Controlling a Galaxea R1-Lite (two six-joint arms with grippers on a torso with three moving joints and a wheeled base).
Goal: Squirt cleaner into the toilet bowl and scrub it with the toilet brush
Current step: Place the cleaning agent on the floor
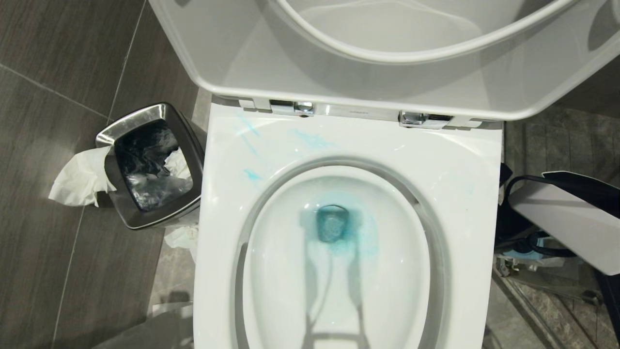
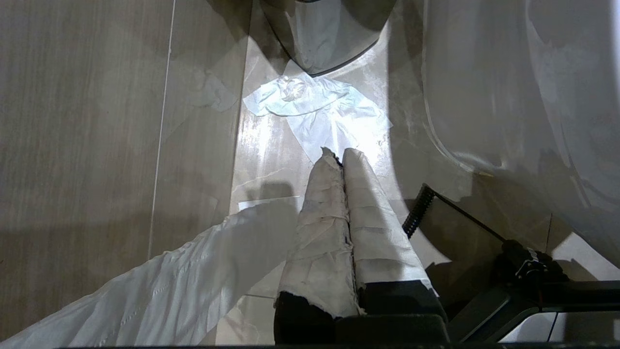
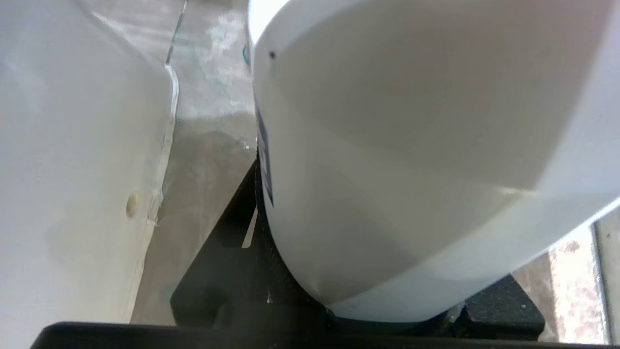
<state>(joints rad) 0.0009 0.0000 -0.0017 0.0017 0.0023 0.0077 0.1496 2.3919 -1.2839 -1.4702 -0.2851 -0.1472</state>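
Dark floor tiles frame a steel waste bin [image 1: 150, 167] left of the toilet bowl [image 1: 348, 145], where cleaner [image 1: 334, 225] already tints the water; scrubbing apparently remains, no brush visible. Left gripper [image 2: 339, 157] hangs closed over floor; right gripper clamps a white bottle [image 3: 411, 160].

We can read no text, brand, number or sign anywhere. A small dark marking sits on the hinge strip [image 1: 356, 112] at the back edge of the toilet bowl [image 1: 465, 203], too small to make out.
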